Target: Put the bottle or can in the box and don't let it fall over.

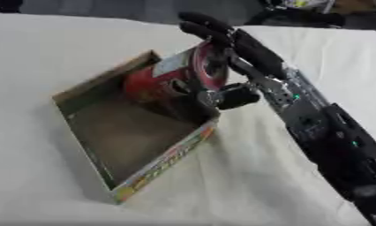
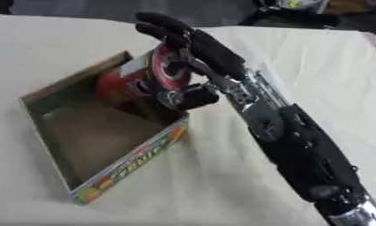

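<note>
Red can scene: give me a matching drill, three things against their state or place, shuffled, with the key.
1. red can
2. box
3. right hand

A. open-topped, on the white cloth
B. fingers and thumb spread at the can's top
C. tilted, inside the box's far corner

Pairs: 1-C, 2-A, 3-B

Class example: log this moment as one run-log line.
right hand: open at red can | can: tilted, inside box far corner | left hand: unseen
</note>
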{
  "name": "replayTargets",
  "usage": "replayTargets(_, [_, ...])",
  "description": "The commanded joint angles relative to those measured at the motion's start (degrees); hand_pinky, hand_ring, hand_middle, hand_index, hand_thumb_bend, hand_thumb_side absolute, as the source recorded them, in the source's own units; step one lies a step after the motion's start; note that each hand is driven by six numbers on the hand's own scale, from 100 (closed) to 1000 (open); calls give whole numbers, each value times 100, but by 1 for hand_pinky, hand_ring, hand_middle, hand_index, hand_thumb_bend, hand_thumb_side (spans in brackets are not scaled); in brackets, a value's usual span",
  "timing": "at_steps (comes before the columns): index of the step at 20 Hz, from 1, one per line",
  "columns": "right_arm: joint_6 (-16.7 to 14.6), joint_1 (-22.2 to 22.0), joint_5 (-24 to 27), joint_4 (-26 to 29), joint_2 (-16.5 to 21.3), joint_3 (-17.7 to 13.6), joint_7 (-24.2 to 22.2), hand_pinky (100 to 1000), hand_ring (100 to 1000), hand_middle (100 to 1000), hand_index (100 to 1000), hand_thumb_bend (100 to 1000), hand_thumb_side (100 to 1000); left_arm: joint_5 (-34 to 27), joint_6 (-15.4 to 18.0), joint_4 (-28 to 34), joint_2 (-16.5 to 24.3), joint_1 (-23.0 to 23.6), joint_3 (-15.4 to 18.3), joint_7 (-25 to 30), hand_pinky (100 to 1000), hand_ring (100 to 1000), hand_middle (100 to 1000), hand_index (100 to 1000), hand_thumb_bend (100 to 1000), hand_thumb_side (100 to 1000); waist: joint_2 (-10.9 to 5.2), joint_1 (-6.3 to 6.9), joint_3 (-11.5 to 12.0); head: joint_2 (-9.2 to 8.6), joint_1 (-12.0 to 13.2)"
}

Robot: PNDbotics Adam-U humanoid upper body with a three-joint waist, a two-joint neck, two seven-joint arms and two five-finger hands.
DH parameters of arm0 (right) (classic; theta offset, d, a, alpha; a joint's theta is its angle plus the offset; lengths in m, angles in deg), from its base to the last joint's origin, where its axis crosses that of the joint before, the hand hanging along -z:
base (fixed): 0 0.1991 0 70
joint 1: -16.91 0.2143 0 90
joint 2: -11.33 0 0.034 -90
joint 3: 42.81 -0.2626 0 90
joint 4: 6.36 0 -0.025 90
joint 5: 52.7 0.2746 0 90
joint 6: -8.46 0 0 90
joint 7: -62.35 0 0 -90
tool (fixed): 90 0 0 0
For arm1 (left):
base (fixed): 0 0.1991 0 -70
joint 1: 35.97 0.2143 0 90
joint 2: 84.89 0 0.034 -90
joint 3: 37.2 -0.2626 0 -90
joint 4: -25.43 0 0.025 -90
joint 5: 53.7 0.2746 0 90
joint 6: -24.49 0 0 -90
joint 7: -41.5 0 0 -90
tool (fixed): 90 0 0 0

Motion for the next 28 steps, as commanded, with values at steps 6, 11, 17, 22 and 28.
replayTargets(6, [20, 99, 135, 86, 128, -100, 61, 926, 1000, 1000, 993, 100, 579, 18, 16, 78, 93, -32, 48, 0, 514, 814, 985, 797, 199, 867, -163, -7, 0, -35, 5])
replayTargets(11, [31, 112, 190, 90, 132, -112, 42, 933, 1000, 1000, 990, 100, 586, 19, 16, 77, 94, -26, 53, -2, 514, 814, 985, 797, 199, 868, -165, -7, -6, -39, -5])
replayTargets(17, [61, 125, 230, 105, 127, -131, 44, 930, 1000, 1000, 985, 100, 565, 26, 17, 81, 97, -32, 55, -1, 515, 814, 985, 797, 199, 867, -166, 1, -15, -38, -11])
replayTargets(22, [89, 121, 248, 117, 129, -141, 58, 925, 1000, 1000, 982, 100, 556, 30, 17, 82, 96, -32, 56, 1, 515, 814, 985, 798, 199, 867, -163, 8, -17, -42, -12])
replayTargets(28, [388, -4, 771, 346, 193, -449, 523, 727, 1000, 926, 899, 100, 414, 45, 13, 85, 89, 4, 75, -25, 515, 807, 984, 796, 197, 865, -185, 42, -111, -111, -233])
